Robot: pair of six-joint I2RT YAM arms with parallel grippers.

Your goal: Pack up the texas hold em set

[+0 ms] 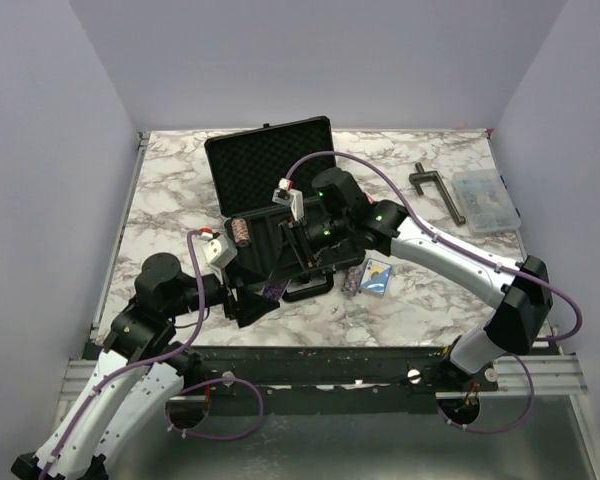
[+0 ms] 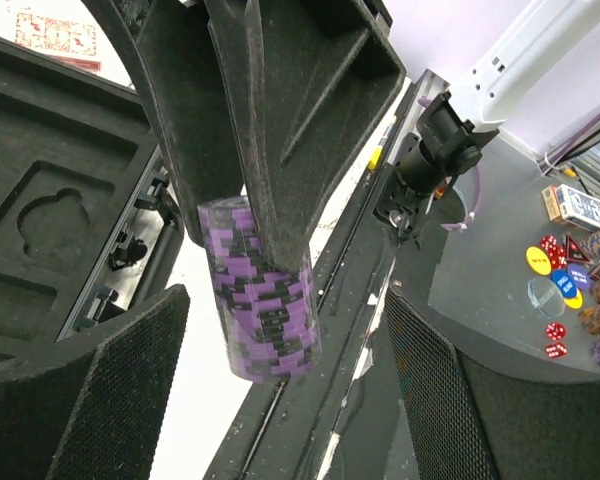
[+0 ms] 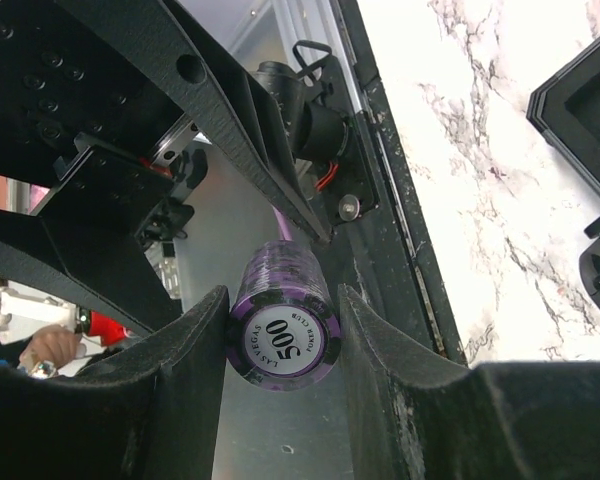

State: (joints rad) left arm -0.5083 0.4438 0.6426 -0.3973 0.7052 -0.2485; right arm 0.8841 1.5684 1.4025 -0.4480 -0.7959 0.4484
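The black case lies open mid-table, foam lid tilted back, slotted tray in front, with a brown chip stack in it. My right gripper is shut on a purple chip stack and holds it in the air over the case's front edge. In the right wrist view the stack, marked 500, sits between my right gripper's fingers. My left gripper is open, its pads wide on both sides of the stack, not touching it. A blue card deck lies right of the case.
A small pile of chips lies beside the blue deck; the left wrist view shows the deck with loose chips and red dice. A dark T-shaped tool and a clear compartment box are at the back right.
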